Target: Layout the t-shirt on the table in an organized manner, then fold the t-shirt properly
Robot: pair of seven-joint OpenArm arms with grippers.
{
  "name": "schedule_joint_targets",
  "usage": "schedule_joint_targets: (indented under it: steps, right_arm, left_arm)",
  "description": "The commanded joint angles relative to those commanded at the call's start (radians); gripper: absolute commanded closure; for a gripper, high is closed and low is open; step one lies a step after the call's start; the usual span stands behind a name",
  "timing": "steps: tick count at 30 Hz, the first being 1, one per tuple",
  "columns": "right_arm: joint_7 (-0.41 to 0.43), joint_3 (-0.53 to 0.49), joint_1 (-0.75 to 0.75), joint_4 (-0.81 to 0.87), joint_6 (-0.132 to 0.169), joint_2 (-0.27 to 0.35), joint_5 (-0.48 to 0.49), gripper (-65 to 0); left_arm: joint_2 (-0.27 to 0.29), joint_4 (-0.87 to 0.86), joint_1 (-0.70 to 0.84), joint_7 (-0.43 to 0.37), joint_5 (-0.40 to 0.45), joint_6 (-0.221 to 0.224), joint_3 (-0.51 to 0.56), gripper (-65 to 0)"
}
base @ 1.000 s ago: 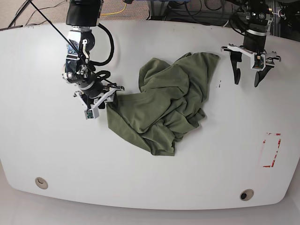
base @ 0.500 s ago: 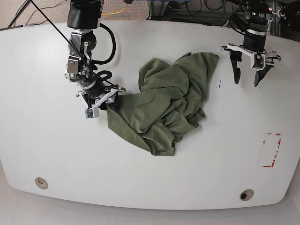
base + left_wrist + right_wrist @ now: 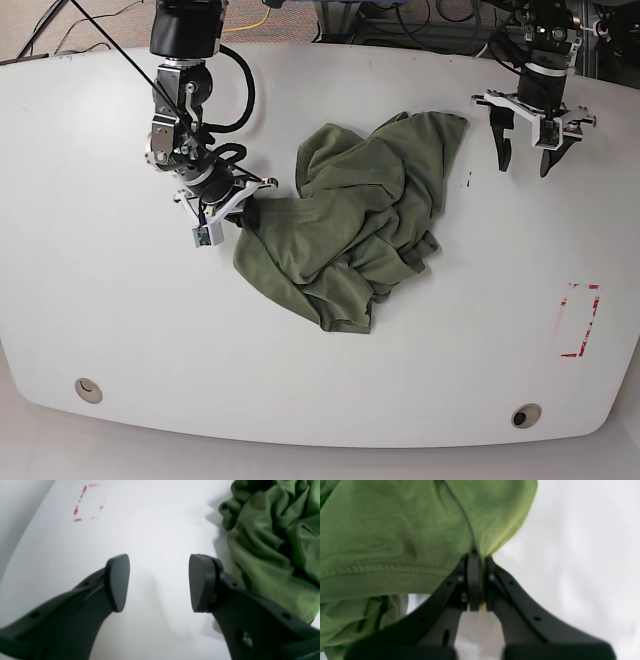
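The t-shirt (image 3: 350, 235) lay bunched in a heap near the middle of the table (image 3: 120, 330), layers crossed over each other, with a flatter flap reaching toward the near edge and a wide panel running up toward the far side.

The main risk was the grip of the right gripper (image 3: 476, 580). It had only a small pinch of cloth beside a stitched hem at the shirt's edge, and a hard sideways pull could have slipped that pinch free, or dragged the whole heap across the table without opening it. Which part of the shirt the hem belonged to could not be told, so a pull from there might also have twisted the folds tighter. With only one arm holding the cloth, nothing anchored the other side.

In the right wrist view, the right gripper's jaws were pressed nearly together, with a thin fold of green cloth caught between them and the fabric fanning out above.

Farther back, the left gripper (image 3: 158, 582) hung with its jaws spread wide, only bare white tabletop showing between them. It held nothing and stood just beside the shirt's far edge, apart from it. The red tape outline (image 3: 578, 320) sat well away from the shirt.
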Motion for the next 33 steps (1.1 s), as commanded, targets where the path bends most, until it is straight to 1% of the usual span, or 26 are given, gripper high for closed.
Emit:
schedule_joint_targets:
  steps: [4,5,6,7,9,13,21,24,33]
  right_arm:
    - [0.0,-0.018,-0.014,0.032,0.0,-0.002,-0.002,0.0]
    - [0.0,-0.025,-0.015,0.037,-0.002,-0.002,-0.003,0.0]
    - [0.0,-0.034,-0.017,0.043,-0.002,0.0,-0.005,0.0]
    - [0.0,-0.041,-0.017,0.046,-0.003,0.002,-0.006,0.0]
    - [0.0,-0.051,-0.017,0.046,-0.003,0.005,-0.006,0.0]
    - [0.0,-0.054,-0.018,0.046,-0.003,0.005,-0.008,0.0]
    - [0.0,-0.054,-0.023,0.046,-0.005,0.005,-0.008,0.0]
    - [0.0,-0.054,-0.023,0.044,-0.005,0.005,-0.008,0.0]
    - [0.0,-0.054,-0.025,0.044,-0.002,0.005,-0.008,0.0]
  left_arm:
    - [0.003,0.0,0.0,0.026,-0.023,-0.167,0.0,-34.0]
    - [0.003,0.0,0.0,0.031,-0.029,-0.195,0.0,-34.0]
    - [0.005,0.0,0.0,0.041,-0.037,-0.236,0.0,-34.0]
    - [0.005,-0.002,0.0,0.054,-0.038,-0.265,0.0,-33.9]
    - [0.008,-0.005,-0.002,0.069,-0.038,-0.288,0.002,-33.9]
    - [0.025,-0.035,-0.002,0.072,-0.035,-0.295,0.0,-33.9]
    - [0.009,-0.166,-0.002,0.068,-0.035,-0.296,-0.005,-33.9]
    - [-0.011,-0.196,-0.002,0.068,-0.04,-0.296,0.002,-33.9]
    - [-0.015,-0.25,-0.043,0.068,-0.04,-0.298,0.002,-33.9]
